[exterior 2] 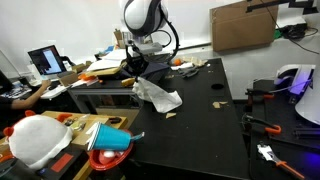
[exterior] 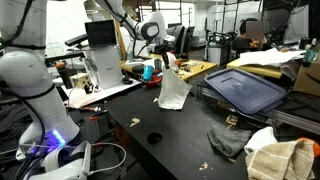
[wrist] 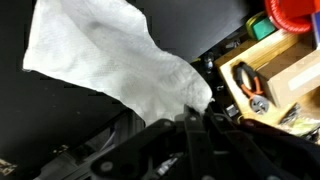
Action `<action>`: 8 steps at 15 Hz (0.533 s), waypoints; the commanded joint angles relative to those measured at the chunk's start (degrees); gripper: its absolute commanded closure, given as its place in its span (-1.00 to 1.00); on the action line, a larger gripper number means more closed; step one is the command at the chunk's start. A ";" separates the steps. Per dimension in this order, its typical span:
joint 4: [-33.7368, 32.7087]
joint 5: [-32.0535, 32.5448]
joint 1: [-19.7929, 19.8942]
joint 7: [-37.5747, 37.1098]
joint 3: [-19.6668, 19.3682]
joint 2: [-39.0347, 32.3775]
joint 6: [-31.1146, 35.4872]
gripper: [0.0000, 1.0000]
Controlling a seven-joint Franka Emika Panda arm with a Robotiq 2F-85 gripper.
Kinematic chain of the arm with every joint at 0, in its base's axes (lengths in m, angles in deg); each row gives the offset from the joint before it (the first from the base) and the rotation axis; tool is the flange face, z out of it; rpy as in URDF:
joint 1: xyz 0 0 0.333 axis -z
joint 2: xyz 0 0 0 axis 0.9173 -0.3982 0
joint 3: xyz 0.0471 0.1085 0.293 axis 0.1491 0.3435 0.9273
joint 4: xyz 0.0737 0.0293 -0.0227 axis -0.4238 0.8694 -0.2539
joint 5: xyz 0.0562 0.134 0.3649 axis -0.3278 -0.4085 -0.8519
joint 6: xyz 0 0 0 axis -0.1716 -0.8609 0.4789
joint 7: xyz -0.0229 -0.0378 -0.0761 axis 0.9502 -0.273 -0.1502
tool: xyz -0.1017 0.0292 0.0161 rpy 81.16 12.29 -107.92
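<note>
We see the gripper point(exterior: 167, 62) shut tight on one corner of a white cloth point(exterior: 173, 90) — the cloth hangs down from it over the black table point(exterior: 165, 150). Its low end is close to the table top, and we cannot tell if it touches. In the wrist view the cloth spreads wide and one corner runs in between the jaws. A wooden table point(wrist: 288, 68) with tools sits just beside it — a grey rag point(exterior: 228, 140) lies well apart.
</note>
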 commanded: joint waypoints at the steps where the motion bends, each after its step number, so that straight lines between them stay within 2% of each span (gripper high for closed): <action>1: 0.01 0.57 -1.69 0.83 3.40 -0.63 0.81 0.97; 3: -0.28 0.66 -2.46 1.53 4.83 -1.19 -0.12 0.97; 4: 0.18 1.09 -2.94 1.28 5.04 -1.18 -0.29 0.37; 5: 0.32 1.20 -3.13 1.40 5.29 -1.29 -0.36 0.35; 6: 0.55 1.59 -3.41 1.25 5.20 -1.31 -0.23 0.24; 8: 1.56 2.38 -3.63 0.73 4.54 -0.81 0.81 -0.06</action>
